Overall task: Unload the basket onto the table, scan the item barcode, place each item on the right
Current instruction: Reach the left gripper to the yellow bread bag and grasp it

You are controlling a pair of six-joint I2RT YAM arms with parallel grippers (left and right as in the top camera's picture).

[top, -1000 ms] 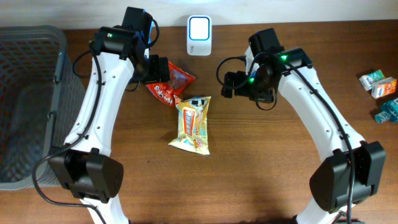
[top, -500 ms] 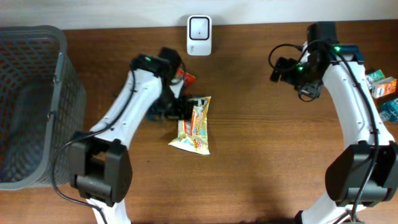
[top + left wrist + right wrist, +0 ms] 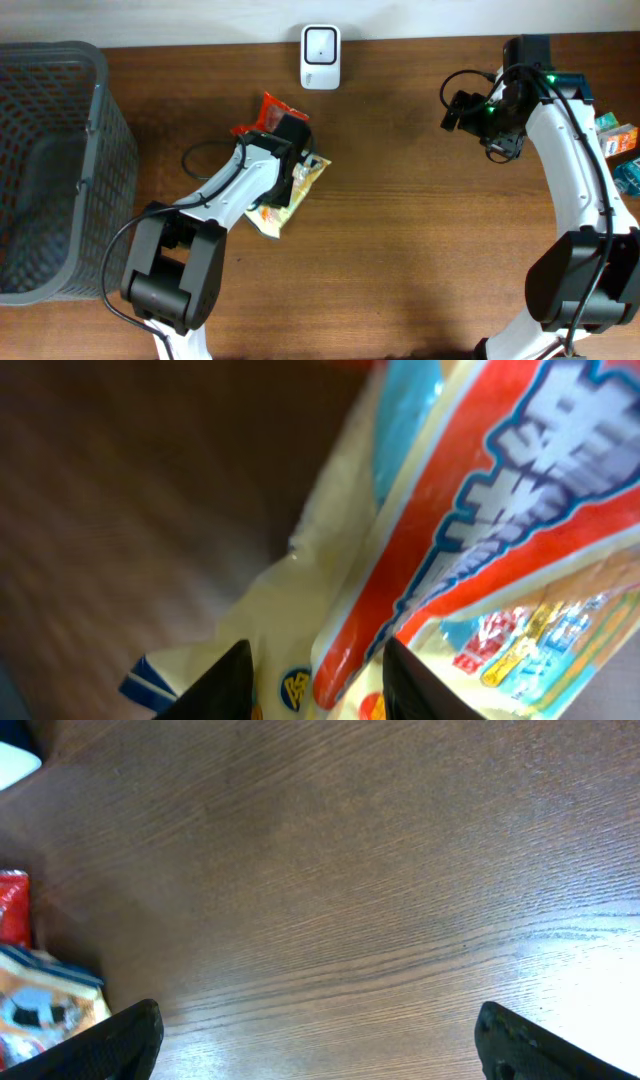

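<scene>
Snack packet [image 3: 272, 220] swung diagonal, upper-right to lower-left; left gripper [image 3: 318, 675] straddles it, grip unclear; right gripper [image 3: 325, 1040] wide.

**Overhead view.** Table [image 3: 400, 250]: mid-brown wood with fine lengthwise grain. Basket [image 3: 100, 130], left of frame: grey mesh. Scanner [image 3: 320, 57], top centre: white casing, grey square face. Snack packet [image 3: 278, 215], centre left: cream-yellow. Red packet [image 3: 272, 108], just above it: red with pale markings. Left arm [image 3: 215, 195] and right arm [image 3: 575, 170]: white shells, black joints, and a green light on the right arm. Small boxes [image 3: 622, 140], right edge: green-and-white, orange, teal.

**Left wrist view.** The snack packet shows a diagonal red band bearing grey-white lettering outlined in blue, a light-blue patch at the top, and small multicoloured print at lower right. Left gripper [image 3: 312, 675]: black fingers [image 3: 228, 678].

**Right wrist view.** Right gripper [image 3: 320, 1040]: black fingers [image 3: 120, 1040].
</scene>
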